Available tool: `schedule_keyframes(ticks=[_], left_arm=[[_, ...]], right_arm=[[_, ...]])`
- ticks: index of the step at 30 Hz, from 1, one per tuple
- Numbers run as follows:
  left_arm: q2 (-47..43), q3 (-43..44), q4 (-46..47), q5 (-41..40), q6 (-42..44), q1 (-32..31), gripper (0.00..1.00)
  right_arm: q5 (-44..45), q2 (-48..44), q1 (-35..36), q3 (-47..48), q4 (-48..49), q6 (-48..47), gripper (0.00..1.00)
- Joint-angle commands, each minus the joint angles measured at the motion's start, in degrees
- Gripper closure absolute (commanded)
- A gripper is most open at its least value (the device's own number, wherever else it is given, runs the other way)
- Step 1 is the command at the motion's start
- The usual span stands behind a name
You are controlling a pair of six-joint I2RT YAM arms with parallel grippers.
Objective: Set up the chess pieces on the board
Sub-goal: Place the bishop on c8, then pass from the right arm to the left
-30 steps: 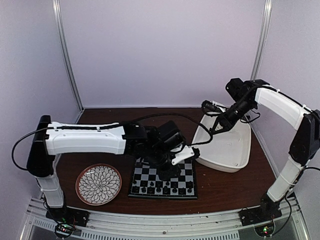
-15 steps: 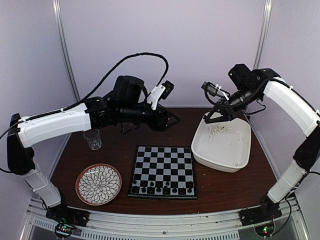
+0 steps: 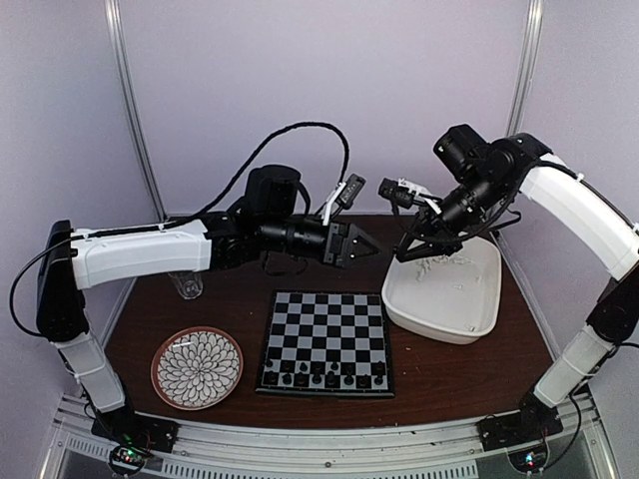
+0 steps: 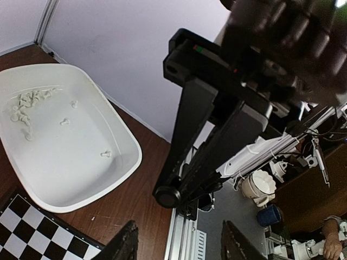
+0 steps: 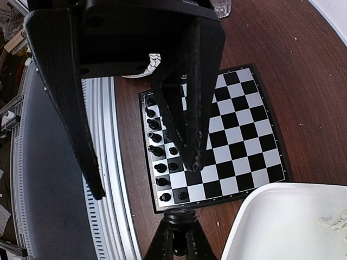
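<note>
While left claw point(image 3: 367, 247) gapes | right claw point(image 3: 403, 255) closed | black pieces point(image 3: 320, 378) on board point(image 3: 326, 321)

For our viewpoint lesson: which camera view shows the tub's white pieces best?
The left wrist view: the white pieces lie individually visible in the tub. The top external view shows only a faint cluster; the right wrist view catches just a few at its corner.

The board point(image 4: 38, 233) is cut off at the lower left of the left wrist view; the white pieces point(image 4: 24, 105) in the tub point(image 4: 76, 173) are too small to tell their kind.
</note>
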Motion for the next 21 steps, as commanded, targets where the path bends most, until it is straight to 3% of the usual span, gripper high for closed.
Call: schedule_keyframes(ticks=[1,21], left_arm=[[1.28,-0.12,5.76,2.84,-3.16,0.05,0.48],[4.31,-0.11,13.26,7.08,-8.21,0.04,0.69]], right_arm=[[2.62,0.54,1.42,1.69,-0.47,-0.87,0.92],[4.32,1.04,4.12,2.35,-1.35,-1.62,0.92]])
